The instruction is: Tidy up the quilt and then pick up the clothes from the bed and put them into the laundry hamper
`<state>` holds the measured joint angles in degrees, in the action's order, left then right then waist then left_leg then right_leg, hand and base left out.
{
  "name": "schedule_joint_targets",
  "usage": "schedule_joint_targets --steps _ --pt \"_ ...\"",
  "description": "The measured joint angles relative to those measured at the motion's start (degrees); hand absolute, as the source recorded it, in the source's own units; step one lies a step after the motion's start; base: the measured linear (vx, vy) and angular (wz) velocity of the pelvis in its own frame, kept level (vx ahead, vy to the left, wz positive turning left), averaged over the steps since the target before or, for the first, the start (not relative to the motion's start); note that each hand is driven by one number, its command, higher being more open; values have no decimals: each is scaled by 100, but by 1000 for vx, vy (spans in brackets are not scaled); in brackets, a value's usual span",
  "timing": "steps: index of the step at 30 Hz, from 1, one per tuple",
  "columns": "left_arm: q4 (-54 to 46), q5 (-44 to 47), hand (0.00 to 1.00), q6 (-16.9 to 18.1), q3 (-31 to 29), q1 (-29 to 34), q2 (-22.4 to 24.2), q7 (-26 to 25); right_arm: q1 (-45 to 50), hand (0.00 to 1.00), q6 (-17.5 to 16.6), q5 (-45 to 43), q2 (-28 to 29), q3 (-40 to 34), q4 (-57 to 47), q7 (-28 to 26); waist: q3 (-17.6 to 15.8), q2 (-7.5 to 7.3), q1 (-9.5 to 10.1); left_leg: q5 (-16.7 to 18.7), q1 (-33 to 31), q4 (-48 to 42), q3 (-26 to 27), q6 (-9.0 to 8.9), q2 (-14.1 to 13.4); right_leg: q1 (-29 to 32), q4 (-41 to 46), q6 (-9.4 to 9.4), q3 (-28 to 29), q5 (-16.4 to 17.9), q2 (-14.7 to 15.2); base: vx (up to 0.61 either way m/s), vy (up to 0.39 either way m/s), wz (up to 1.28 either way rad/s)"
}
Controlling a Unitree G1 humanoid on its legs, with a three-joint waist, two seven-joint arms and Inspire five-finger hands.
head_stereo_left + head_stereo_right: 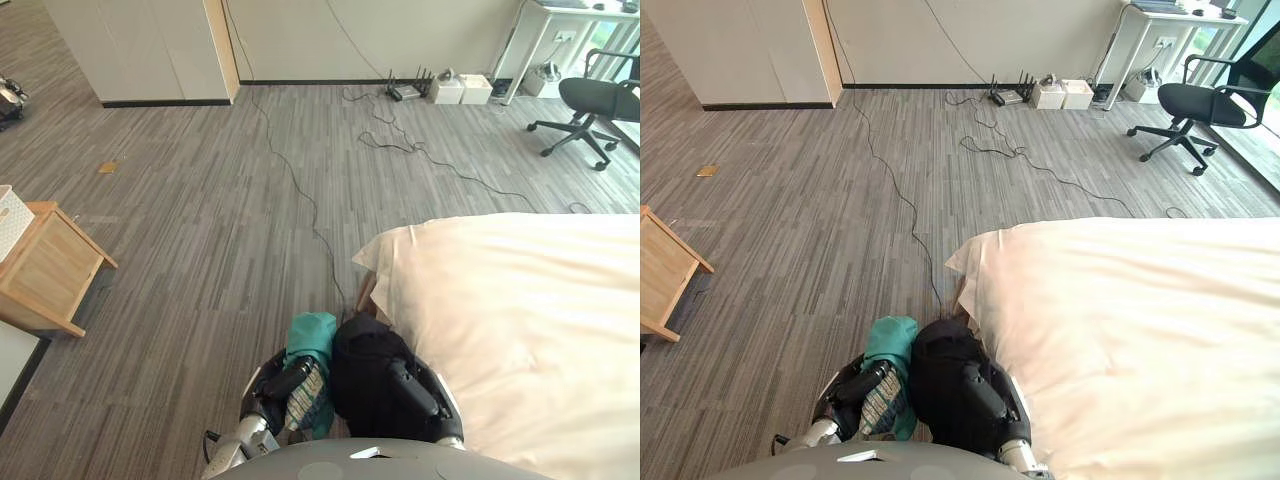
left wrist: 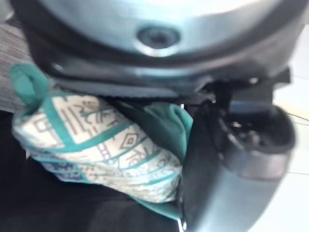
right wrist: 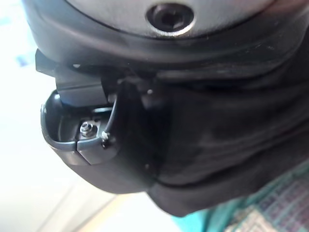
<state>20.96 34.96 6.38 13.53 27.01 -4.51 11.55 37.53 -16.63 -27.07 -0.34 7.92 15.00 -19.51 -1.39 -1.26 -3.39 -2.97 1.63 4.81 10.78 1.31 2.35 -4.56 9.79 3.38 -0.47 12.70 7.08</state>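
Clothes sit bundled in both my hands, drawn in low and close against my front. My left hand (image 1: 285,380) comes up from the lower left with its fingers curled round a teal patterned garment (image 1: 312,335). In the left wrist view that cloth is bunched against the palm, with the thumb (image 2: 227,159) standing beside it. My right hand (image 1: 412,390) is just beside the left one, fingers wrapped over a black garment (image 1: 365,360). The dark fabric bulges up between the two hands and touches the teal piece. In the right wrist view the black cloth is packed against the palm.

To my right lies the bed, its cream quilt (image 1: 520,300) spread fairly smooth, with one corner hanging near the black bundle. Grey striped flooring (image 1: 200,220) runs away ahead of me. A wooden bedside table (image 1: 50,265) stands off to the left. A pale cabinet (image 1: 150,50) stands against the far wall. A router (image 1: 405,92) and white boxes (image 1: 460,90) rest on the floor by that wall, and a black office chair (image 1: 598,100) stands at the far right near a white desk (image 1: 1150,20).
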Motion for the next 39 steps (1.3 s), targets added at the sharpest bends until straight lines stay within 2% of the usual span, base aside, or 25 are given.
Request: schedule_joint_targets --steps 3,4,6,7,9,11,12,13,15,17,18,19,20,21,23,24,25,26,27,29,31,33,36,38,39 --pt "132 111 0 -12 134 69 -75 -180 8 0 -15 255 -4 332 6 378 -107 -90 5 550 -347 -932 84 -80 -104 -115 74 1 -348 93 68 101 -72 11" --pt "88 115 0 65 137 72 -110 -229 -45 0 -4 434 -29 429 -40 524 -215 -19 67 927 -688 -1825 104 -131 -268 -192 185 -2 -389 163 21 87 -75 11" --pt "81 110 0 181 113 -1 -67 -395 -132 0 4 571 -116 507 -129 702 -407 107 29 1181 -1205 -3142 283 -129 -548 -309 332 -11 -624 215 -67 68 -60 46" --pt "66 108 0 305 89 -83 -66 -407 -245 0 5 653 -186 538 -141 776 -640 147 15 1192 -1487 -3958 386 -122 -761 -468 340 -11 -826 216 -130 3 -42 56" --pt "140 96 0 351 -10 -236 -51 -421 -404 0 7 663 -333 589 -69 880 -806 297 111 1190 -1619 -4561 483 -133 -951 -662 354 -57 -903 307 -190 0 -9 17" --pt "202 85 0 356 -141 -307 -55 -488 -618 0 10 727 -401 585 155 946 -886 289 149 1241 -1588 -4537 467 -222 -881 -669 377 -104 -890 476 -130 25 5 4" --pt "222 87 0 357 -231 -383 -75 -523 -763 0 11 862 -405 550 235 988 -1046 288 150 1223 -1620 -4667 461 -325 -905 -741 305 -171 -886 520 -139 22 19 16" --pt "160 88 0 384 -289 -441 -118 -510 -899 0 17 886 -406 503 236 988 -1259 271 155 1382 -1827 -4907 532 -611 -945 -888 239 -227 -910 551 -147 6 27 22" --pt "172 101 0 391 -259 -465 -115 -498 -922 0 79 938 -516 355 261 997 -1299 318 162 1547 -1877 -4157 608 -449 -799 -1100 118 -223 -983 643 -66 70 62 30" --pt "217 103 0 469 -202 -449 -111 -394 -957 0 83 1114 -662 226 417 1007 -1292 428 192 1254 -1920 -3358 711 -369 -763 -1376 -23 -153 -1050 727 -25 167 148 9" --pt "282 101 0 506 -184 -448 -111 -316 -1061 0 89 1141 -716 174 647 1010 -1263 444 242 845 -1881 -3275 847 4 -772 -1556 -116 -203 -1046 831 29 282 228 -19" --pt "388 99 0 540 -198 -458 -103 -263 -1190 0 91 1221 -707 156 997 1012 -1094 360 271 1147 -1890 -3431 962 210 -640 -1592 -102 -326 -1033 891 177 331 207 -20" --pt "447 98 0 575 -201 -462 -80 -237 -1215 0 89 1282 -722 145 1094 1010 -1006 369 285 1265 -1929 -3510 985 322 -588 -1540 -57 -299 -1008 830 225 518 230 -2" --pt "561 63 0 618 -219 -467 -45 -164 -1242 0 69 1327 -704 83 1211 1009 -946 338 281 1397 -1951 -3630 992 502 -474 -1449 178 -167 -890 677 336 459 173 22" --pt "628 5 0 682 -218 -462 -24 -77 -1219 0 43 1334 -634 50 1256 1004 -837 284 289 1654 -1851 -3708 974 613 -343 -1211 970 118 -761 509 478 490 211 29" --pt "710 -51 0 788 -230 -462 -32 -63 -1237 0 -46 1370 -587 60 1298 971 -801 297 304 1800 -1655 -3641 943 614 -276 -865 1914 464 -624 249 560 496 214 12" --pt "780 -216 0 909 -261 -447 -49 -45 -1239 0 -175 1431 -551 64 1296 929 -826 221 305 1919 -1362 -3457 899 567 -195 -335 3140 959 -335 -227 609 395 161 6" --pt "796 -263 0 935 -259 -438 -80 -44 -1239 0 -254 1509 -510 69 1292 911 -844 160 294 1967 -1170 -3316 879 498 -140 -60 3786 1122 -195 -315 601 376 118 0" --pt "851 -419 0 955 -252 -420 -161 -47 -1232 0 -396 1549 -468 97 1261 859 -895 113 253 1952 -718 -2936 832 445 -23 450 4746 992 -187 -241 604 299 72 0" --pt "970 -466 0 951 -121 -393 -254 -71 -1182 0 -496 1543 -471 158 1065 808 -900 76 87 1892 -28 -2318 726 369 72 1123 5358 576 -508 -4 572 377 68 15" --pt "1006 -441 0 906 133 -491 -380 -94 -1055 0 -704 1537 -433 174 788 731 -937 72 -123 1872 540 -1889 451 346 155 1922 5159 207 -899 216 575 380 22 47" --pt "1011 -381 0 700 266 -533 -448 -93 -943 0 -809 1541 -411 169 599 727 -961 89 -303 1931 907 -1745 107 242 161 2370 4138 140 -1169 251 609 457 -39 96" --pt "1251 -352 0 533 209 -741 -434 -59 -937 0 -913 1547 -369 151 556 684 -1040 68 -397 2265 1535 -1665 -496 -27 103 2475 1891 134 -959 -269 624 556 -148 121" --pt "1255 -194 0 531 110 -643 -414 30 -874 0 -914 1560 -287 76 414 481 -1036 11 -382 2786 1728 -1937 -802 -84 65 2775 1891 226 -625 -637 691 590 -292 90" --pt "1262 -92 0 488 -25 -536 -338 64 -819 0 -894 1546 -295 26 275 407 -1017 70 -422 3148 1757 -2178 -973 -185 -111 2995 2523 88 -592 -985 685 641 -385 81"
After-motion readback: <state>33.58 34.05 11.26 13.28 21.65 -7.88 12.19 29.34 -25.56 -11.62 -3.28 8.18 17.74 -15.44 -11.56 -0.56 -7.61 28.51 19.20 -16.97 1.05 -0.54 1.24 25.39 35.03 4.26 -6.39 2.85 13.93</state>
